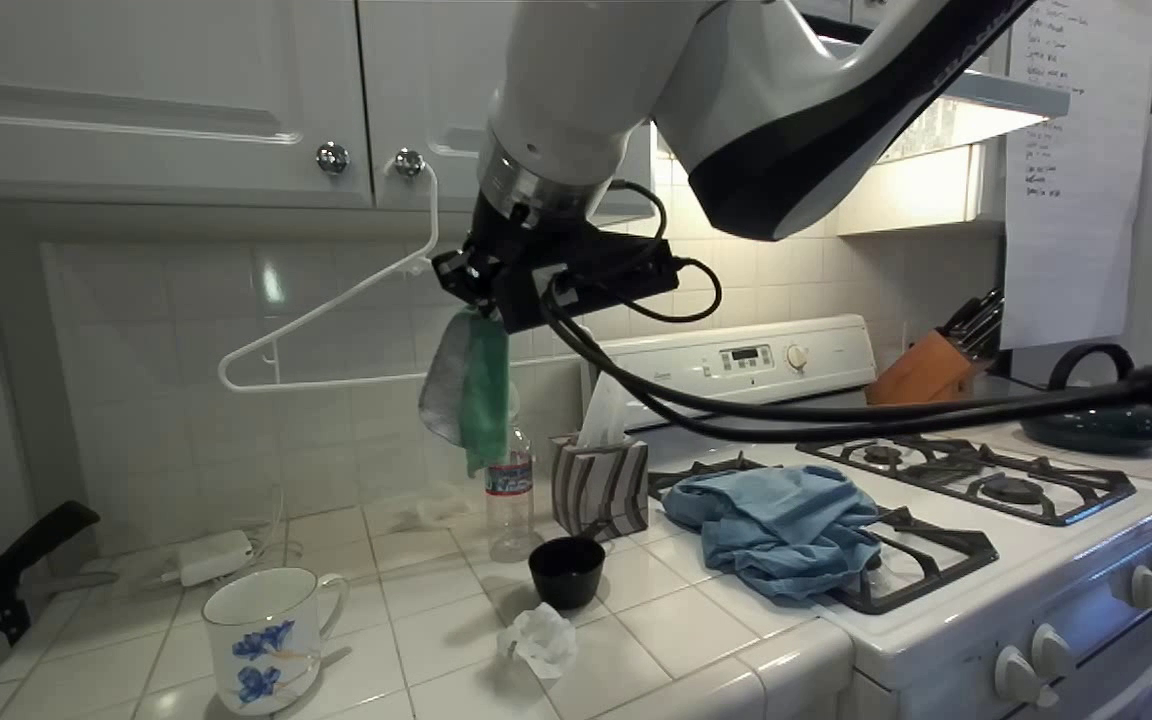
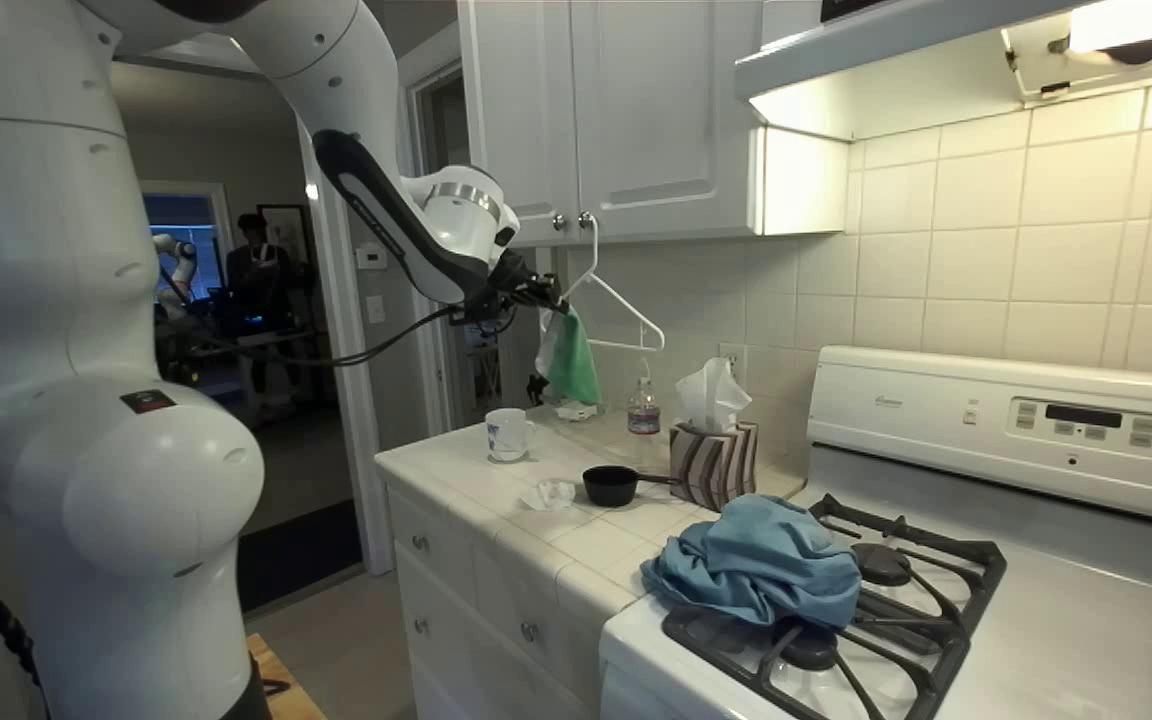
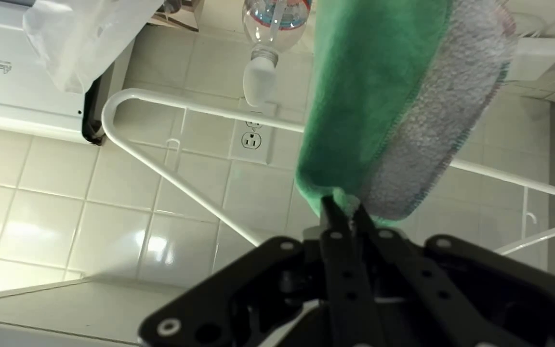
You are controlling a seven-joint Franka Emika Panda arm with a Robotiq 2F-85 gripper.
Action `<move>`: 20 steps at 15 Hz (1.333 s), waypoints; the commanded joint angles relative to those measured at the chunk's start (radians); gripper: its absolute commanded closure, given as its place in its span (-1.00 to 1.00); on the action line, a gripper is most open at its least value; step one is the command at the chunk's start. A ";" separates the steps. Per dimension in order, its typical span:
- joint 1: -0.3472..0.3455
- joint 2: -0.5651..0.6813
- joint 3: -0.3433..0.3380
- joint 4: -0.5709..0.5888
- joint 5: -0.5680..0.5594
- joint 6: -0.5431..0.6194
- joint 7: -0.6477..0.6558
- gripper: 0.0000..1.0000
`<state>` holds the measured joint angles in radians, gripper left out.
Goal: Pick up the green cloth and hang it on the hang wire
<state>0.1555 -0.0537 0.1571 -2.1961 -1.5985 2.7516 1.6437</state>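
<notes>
The green cloth (image 1: 486, 390) has a grey side and hangs down from my gripper (image 1: 483, 306). The cloth also shows in an exterior view (image 2: 574, 362) and in the wrist view (image 3: 374, 82). In the wrist view my gripper (image 3: 342, 205) is shut on a bunched edge of it. The white hanger (image 1: 336, 382) hangs by its hook from a cabinet knob (image 1: 409, 162). In the wrist view the cloth is in front of the hanger's long bar (image 3: 210, 110) and hides its middle. I cannot tell whether cloth and hanger touch.
Below are a clear bottle (image 1: 511, 500), a striped tissue box (image 1: 601, 485), a black small pan (image 1: 567, 572), crumpled paper (image 1: 541, 640) and a flowered mug (image 1: 261, 635). A blue cloth (image 1: 786, 525) lies on the stove. Cabinets (image 2: 671, 110) stand above the hanger.
</notes>
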 commanded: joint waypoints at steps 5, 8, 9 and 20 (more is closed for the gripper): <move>0.033 0.069 0.041 0.095 -0.141 -0.051 0.051 0.97; 0.053 0.092 0.062 0.153 -0.250 -0.109 0.048 0.97; 0.058 0.099 0.068 0.169 -0.285 -0.131 0.049 0.97; 0.089 0.244 0.104 0.379 -0.564 -0.258 0.055 0.97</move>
<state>0.2384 0.1376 0.2500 -1.8879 -2.0957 2.5199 1.6804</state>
